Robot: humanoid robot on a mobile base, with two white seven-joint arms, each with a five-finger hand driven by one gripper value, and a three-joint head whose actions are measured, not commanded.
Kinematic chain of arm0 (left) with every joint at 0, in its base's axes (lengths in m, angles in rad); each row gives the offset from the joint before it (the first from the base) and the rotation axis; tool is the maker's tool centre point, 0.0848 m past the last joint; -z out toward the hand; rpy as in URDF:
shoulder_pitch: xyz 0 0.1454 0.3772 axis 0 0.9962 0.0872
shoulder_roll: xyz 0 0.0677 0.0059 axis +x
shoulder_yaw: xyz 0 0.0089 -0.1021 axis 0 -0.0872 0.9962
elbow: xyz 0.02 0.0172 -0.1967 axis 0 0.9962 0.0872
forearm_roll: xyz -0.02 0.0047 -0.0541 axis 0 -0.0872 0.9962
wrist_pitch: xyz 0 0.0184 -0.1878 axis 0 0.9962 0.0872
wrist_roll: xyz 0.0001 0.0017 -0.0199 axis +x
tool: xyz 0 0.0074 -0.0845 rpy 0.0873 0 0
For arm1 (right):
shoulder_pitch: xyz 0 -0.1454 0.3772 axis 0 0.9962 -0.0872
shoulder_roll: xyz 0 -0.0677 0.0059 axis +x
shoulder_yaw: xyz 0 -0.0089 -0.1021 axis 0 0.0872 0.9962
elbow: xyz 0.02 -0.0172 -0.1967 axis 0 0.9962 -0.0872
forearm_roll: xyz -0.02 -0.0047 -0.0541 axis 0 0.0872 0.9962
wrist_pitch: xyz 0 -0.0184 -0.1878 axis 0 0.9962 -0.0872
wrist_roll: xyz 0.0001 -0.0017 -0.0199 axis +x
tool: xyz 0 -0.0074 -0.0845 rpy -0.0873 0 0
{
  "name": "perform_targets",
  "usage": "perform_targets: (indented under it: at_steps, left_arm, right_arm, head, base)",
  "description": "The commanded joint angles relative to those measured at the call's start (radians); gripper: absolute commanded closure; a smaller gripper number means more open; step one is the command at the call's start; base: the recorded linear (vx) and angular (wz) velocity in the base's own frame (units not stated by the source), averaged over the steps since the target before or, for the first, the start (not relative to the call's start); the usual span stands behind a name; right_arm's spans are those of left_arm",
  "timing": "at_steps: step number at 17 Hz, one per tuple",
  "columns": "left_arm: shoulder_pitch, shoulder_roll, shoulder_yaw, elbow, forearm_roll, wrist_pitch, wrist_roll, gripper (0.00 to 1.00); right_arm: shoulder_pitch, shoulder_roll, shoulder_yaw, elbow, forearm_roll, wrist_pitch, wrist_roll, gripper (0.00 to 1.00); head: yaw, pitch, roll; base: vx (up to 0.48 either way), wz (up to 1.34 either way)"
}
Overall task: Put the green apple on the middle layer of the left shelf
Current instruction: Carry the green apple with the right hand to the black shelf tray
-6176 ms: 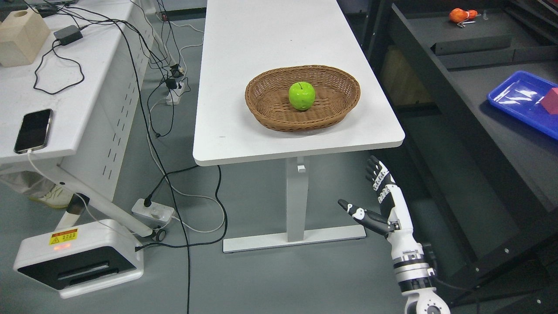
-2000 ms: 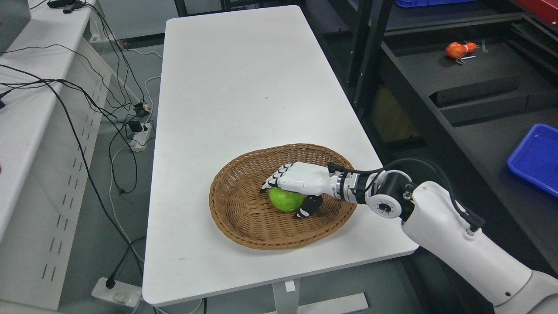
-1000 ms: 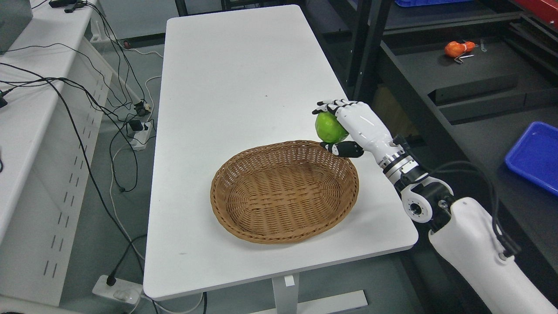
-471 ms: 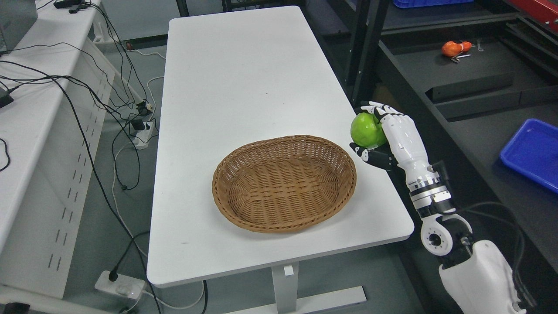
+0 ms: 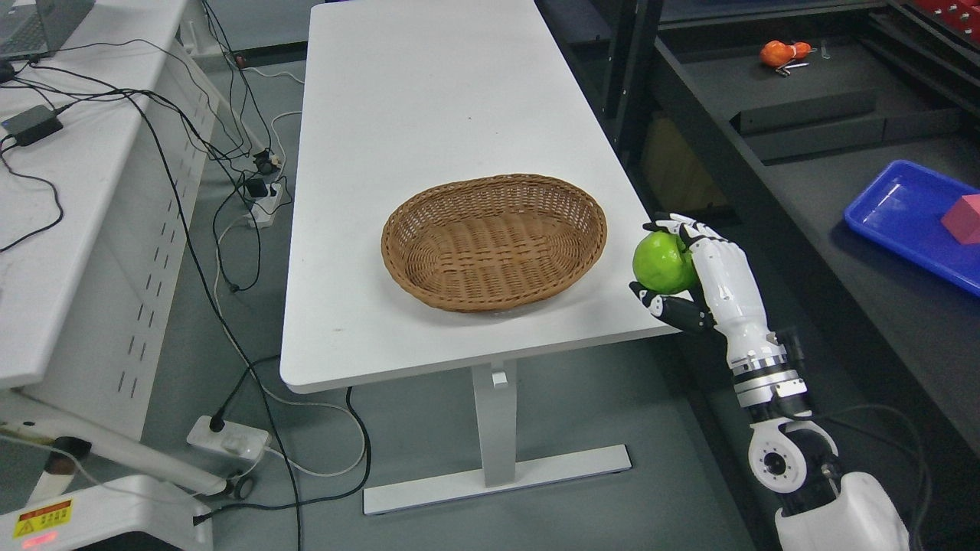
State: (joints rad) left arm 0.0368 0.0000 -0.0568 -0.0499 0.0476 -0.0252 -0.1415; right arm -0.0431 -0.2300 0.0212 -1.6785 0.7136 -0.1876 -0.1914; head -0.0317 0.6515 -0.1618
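Far left: a white side counter (image 5: 84,252) with black cables (image 5: 153,138) trailing across it and down to the floor; a black power adapter (image 5: 32,125) lies on top. On the grey floor below, a white power strip (image 5: 228,438) with a black plug in it. A second power strip (image 5: 264,205) sits farther back between the two counters.

Centre: the long white counter (image 5: 429,107) on a white pedestal leg (image 5: 494,428). An oval wicker basket (image 5: 494,241) sits near the counter's front right part, with nothing in it.

Right of the basket: the green apple (image 5: 663,262) is off the counter, held in the air just past the counter's right edge, level with the basket's near rim. The right robot hand (image 5: 700,275) is clamped on it, white fingers (image 5: 689,229) curled over the top and far side, the dark thumb (image 5: 674,310) under it. The forearm runs down to the lower right corner of the frame. Apple clear of the basket, not touching the counter.

Far right: dark shelving (image 5: 766,184). On its surface a blue tray (image 5: 896,214) holding a pink-red block (image 5: 963,220), partly cut by the frame edge. Farther back, a small orange object (image 5: 777,52) on the dark shelf, too small to identify.
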Motion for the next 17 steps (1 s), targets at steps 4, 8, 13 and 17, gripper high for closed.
perform_targets:
  at_steps: [4, 8, 13, 17]
  left_arm:
    - [0.0, 0.017, 0.0, -0.001, 0.0, 0.001, 0.0, 0.0]
    - [0.0, 0.017, 0.0, -0.001, 0.0, 0.001, 0.0, 0.0]
    - [0.0, 0.017, 0.0, -0.001, 0.0, 0.001, 0.0, 0.0]
    - [0.0, 0.017, 0.0, 0.001, 0.0, 0.001, 0.0, 0.0]
  right_arm:
    - [0.092, 0.058, -0.053, -0.032, 0.0, -0.029, 0.003, 0.99]
    - [0.104, 0.061, -0.061, -0.032, -0.002, -0.029, 0.001, 0.99]
    - [0.104, 0.089, -0.061, -0.032, -0.002, -0.029, 0.0, 0.99]
    - [0.103, 0.09, -0.061, -0.032, -0.002, -0.029, 0.0, 0.99]
  head:
    - [0.0, 0.0, 0.0]
    - [0.0, 0.0, 0.0]
    - [0.0, 0.0, 0.0]
    - [0.0, 0.0, 0.0]
  base:
    - [-0.386, 0.17]
    - [-0.503, 0.12]
    - [-0.507, 0.21]
    - [-0.299, -0.66]
